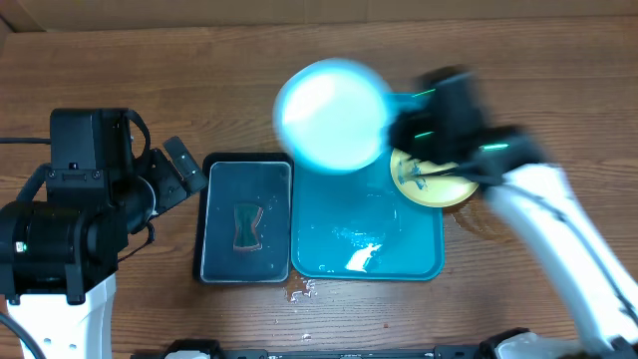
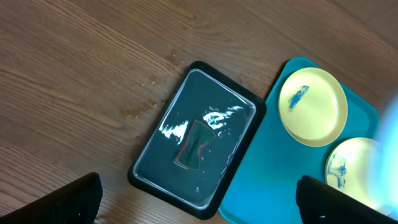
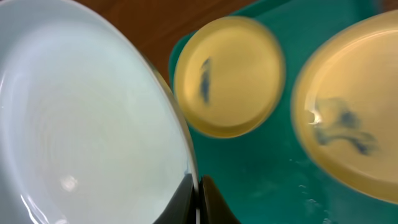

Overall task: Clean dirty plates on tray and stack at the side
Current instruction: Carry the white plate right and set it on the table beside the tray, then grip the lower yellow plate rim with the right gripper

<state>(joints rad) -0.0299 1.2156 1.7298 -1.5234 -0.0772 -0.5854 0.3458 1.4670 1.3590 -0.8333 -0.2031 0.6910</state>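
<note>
On the brown wood-grain table (image 1: 120, 60), a black basin (image 1: 247, 161) of water sits just left of the turquoise tray (image 1: 419, 267), where two smeared yellow plates (image 2: 312, 106) lie. The left gripper (image 1: 187, 170) hangs spread wide beside the basin. The right gripper (image 3: 198, 202), reaching from the right, pinches the pale blue plate (image 1: 332, 115) above the tray's far-left corner.
</note>
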